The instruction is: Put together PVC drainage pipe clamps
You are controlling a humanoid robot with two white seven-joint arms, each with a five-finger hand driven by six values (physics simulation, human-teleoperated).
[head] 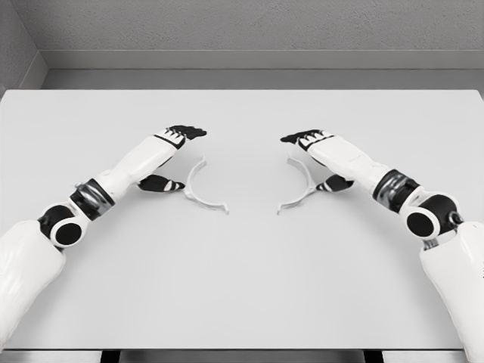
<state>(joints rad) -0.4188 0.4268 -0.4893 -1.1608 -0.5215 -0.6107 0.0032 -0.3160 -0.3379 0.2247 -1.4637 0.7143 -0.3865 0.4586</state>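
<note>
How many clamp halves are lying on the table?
2. One clamp half lies left of centre, beside the left hand; the other lies right of centre, beside the right hand. Each thumb tip is at the outer edge of its half.

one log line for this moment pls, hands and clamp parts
left hand open beside left clamp half | right hand open beside right clamp half | halves apart on table | not joined
</note>
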